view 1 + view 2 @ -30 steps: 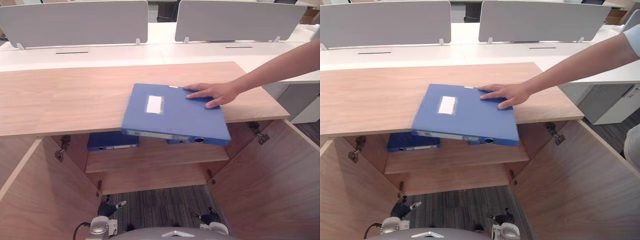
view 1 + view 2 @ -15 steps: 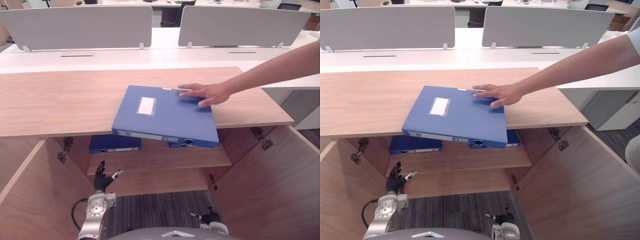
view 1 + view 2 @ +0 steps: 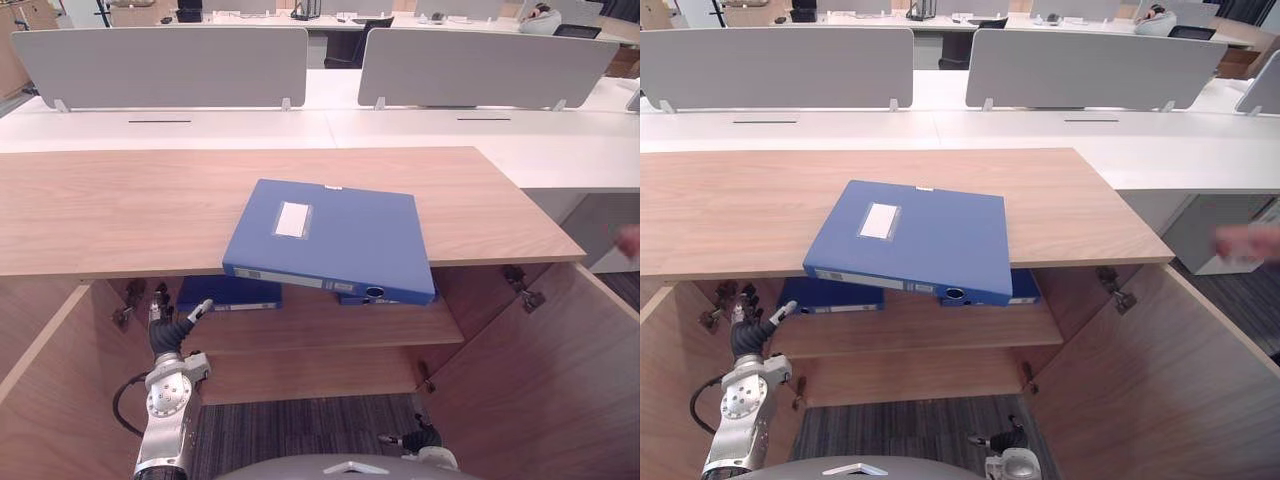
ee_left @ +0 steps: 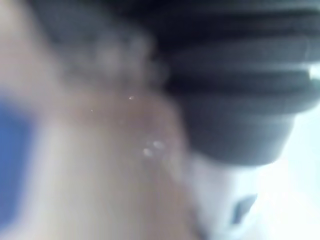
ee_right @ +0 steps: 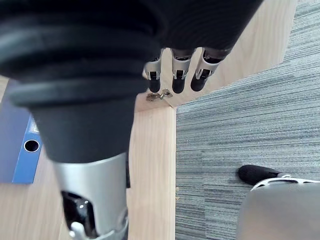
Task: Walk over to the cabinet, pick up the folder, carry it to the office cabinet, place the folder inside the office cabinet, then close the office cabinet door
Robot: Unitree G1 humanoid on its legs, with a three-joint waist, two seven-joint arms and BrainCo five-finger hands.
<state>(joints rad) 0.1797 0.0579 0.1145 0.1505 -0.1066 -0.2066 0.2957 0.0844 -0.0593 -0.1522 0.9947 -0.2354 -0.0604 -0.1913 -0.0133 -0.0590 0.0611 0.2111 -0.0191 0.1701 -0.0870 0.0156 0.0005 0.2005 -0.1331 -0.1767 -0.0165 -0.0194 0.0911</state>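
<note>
**Item:** folder (image 3: 330, 238), blue, lying flat on the cabinet top (image 3: 120, 205). Its near edge overhangs the open cabinet.

**Change:** the person's hand (image 3: 1250, 243), which was resting on the folder's far right corner, has drawn off to the right margin. The folder now lies untouched. My left hand (image 3: 165, 330) has risen.

**Meaning:** as I judge it, the folder is set out and the pick-up is mine to begin. No carrying or placing is done yet.

**Left hand:** fingers spread and released, holding nothing. It sits under the cabinet top, beside a second blue folder (image 3: 228, 293) on the shelf (image 3: 320, 322). The task folder is above and to its right, well apart.

**Right hand** (image 3: 420, 440)**:** low and near, fingers (image 5: 179, 75) hanging relaxed, empty.
</note>
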